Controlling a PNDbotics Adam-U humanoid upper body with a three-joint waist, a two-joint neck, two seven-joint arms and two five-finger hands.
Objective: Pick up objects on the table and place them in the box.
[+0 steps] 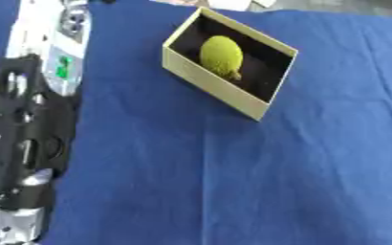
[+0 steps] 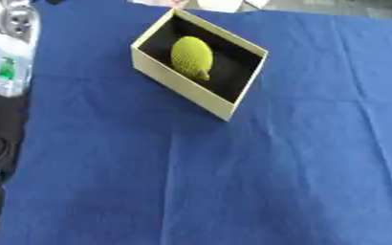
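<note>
A cream cardboard box [image 1: 208, 81] with a dark inside stands askew on the blue cloth at the upper middle. A yellow-green, bumpy, egg-shaped object [image 1: 221, 55] lies inside it. My left arm [image 1: 28, 139], black with silver joints, stretches along the left edge, well to the left of the box and apart from it. Its pale far end with a green light [image 1: 63, 67] reaches toward the upper left corner; the left hand's fingers cannot be made out. My right hand does not show in either view.
Blue cloth [image 2: 233, 182] covers the table, creased down the middle. Pale things lie just past the cloth's far edge [image 1: 233, 4] behind the box.
</note>
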